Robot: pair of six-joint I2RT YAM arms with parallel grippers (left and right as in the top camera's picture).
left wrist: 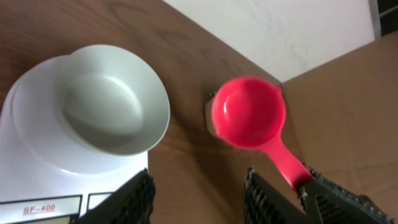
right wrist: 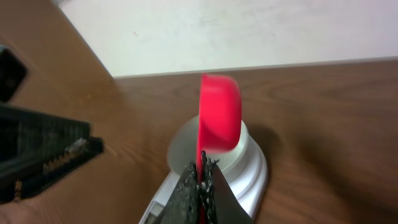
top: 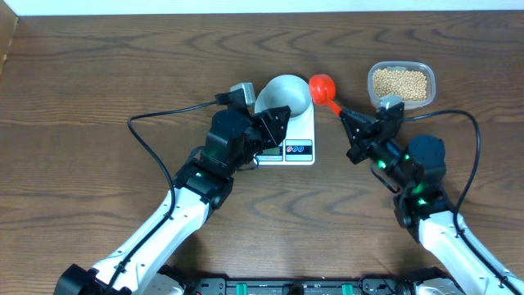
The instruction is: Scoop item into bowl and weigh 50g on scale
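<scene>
The white bowl (top: 284, 95) sits empty on the white scale (top: 300, 136); both show in the left wrist view, bowl (left wrist: 112, 99) and scale (left wrist: 31, 168), and in the right wrist view, bowl (right wrist: 183, 146) and scale (right wrist: 249, 177). My right gripper (top: 348, 120) is shut on the handle of a red scoop (top: 322, 87), whose empty cup (left wrist: 249, 112) hangs just right of the bowl; in the right wrist view the scoop (right wrist: 219, 113) rises from the shut jaws (right wrist: 202, 180). The beans (top: 400, 83) fill a clear tub at the back right. My left gripper (top: 274, 123) is open over the scale's near end (left wrist: 199, 193).
The clear plastic tub (top: 423, 70) stands right of the scale. A cardboard edge (top: 8, 37) lies at the far left. Black cables trail from both arms across the wooden table (top: 98, 98).
</scene>
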